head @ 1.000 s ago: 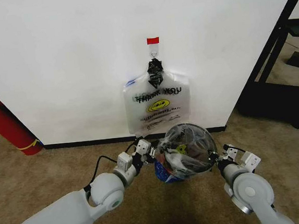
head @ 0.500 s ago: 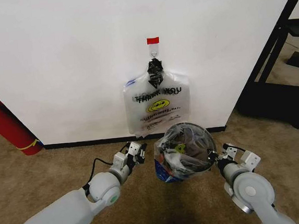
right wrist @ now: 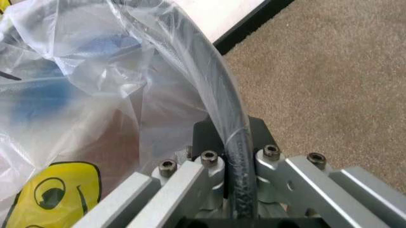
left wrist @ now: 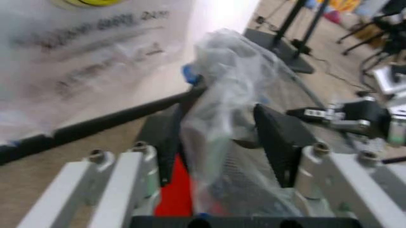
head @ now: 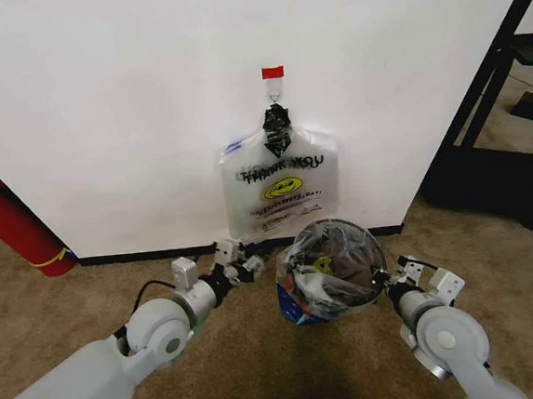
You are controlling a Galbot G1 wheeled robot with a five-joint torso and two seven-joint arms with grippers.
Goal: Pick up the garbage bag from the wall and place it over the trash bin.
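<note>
My right pincer (right wrist: pixel 236 187) is pinching the rim of the trash bin (head: pixel 333 270) with a fold of the garbage bag (head: pixel 327 267) trapped against it; in the right wrist view the dark rim wire is curving down between the closed jaws under a skin of plastic. I'm judging this grip is there to pin the bag on that side so it cannot slide off. The bag is sitting in and over the bin, its yellow smiley (right wrist: pixel 54 197) pressed against the inside.

My left pincer (head: pixel 237 261) is hovering over the carpet (head: pixel 263 368), just beside the bin's other side and apart from it, its fingers (left wrist: pixel 277 142) spread with nothing between them. From its own camera a loose peak of plastic is standing ahead of it, in line with the gap.

Behind, the bundle of THANK YOU bags (head: pixel 282 193) is hanging from the hook (head: pixel 275 94) on the wall (head: pixel 100 111).

I cannot make out how far the plastic wraps the far rim, and the bin's blue base is mostly hidden under crumpled film.
</note>
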